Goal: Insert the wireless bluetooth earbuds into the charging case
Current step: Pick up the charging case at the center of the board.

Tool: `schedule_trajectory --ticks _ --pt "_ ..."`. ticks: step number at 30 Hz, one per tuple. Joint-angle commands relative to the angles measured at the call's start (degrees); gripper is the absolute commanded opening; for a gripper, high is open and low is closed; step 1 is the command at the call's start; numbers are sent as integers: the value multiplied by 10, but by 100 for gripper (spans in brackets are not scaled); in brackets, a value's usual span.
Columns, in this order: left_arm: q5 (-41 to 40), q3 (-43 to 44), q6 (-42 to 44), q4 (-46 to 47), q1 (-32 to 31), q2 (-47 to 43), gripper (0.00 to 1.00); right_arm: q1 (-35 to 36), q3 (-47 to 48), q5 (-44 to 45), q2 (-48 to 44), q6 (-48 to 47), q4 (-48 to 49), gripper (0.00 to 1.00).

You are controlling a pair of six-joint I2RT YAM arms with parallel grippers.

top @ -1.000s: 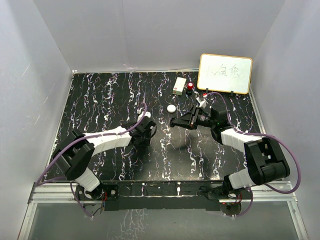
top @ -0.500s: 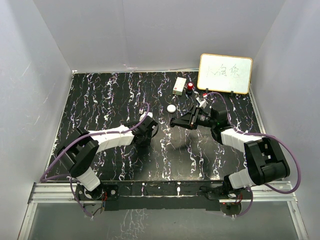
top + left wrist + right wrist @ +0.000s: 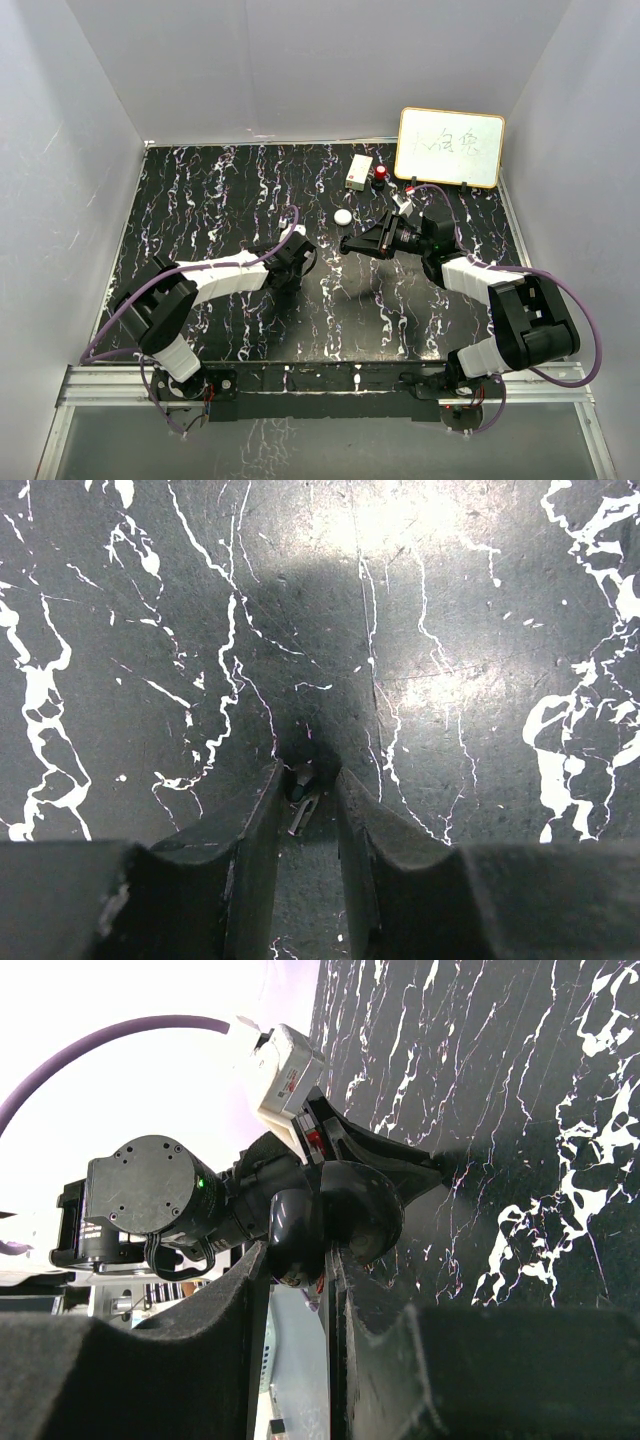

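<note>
Black marble desk (image 3: 200, 200): I am working on picking up one earbud.
My right tool (image 3: 298, 1250) is clamping the rounded black charging case (image 3: 360, 1210). My left tool (image 3: 309, 773) is straddling the tiny earbud (image 3: 299, 780) lying on the desk, jaws narrow, though I cannot tell if it is pinched. I am judging that a firm pinch comes next, then a lift toward the case.

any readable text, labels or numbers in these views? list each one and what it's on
Whiteboard: a short line of handwriting, too blurred to read.
White box: faint marking on top, too small to read.
No other words, brands or numbers show in any view.
</note>
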Motion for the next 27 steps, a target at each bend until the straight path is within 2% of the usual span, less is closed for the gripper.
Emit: schedule_trajectory --ticks 1,20,27 --pt "16 5 2 -25 -3 -4 25 1 12 -5 -14 -6 27 0" --pt "-2 22 12 -27 -2 -26 6 1 11 -4 -15 -4 30 0" --pt "-11 51 40 14 6 -66 1 1 10 -4 -13 -4 32 0"
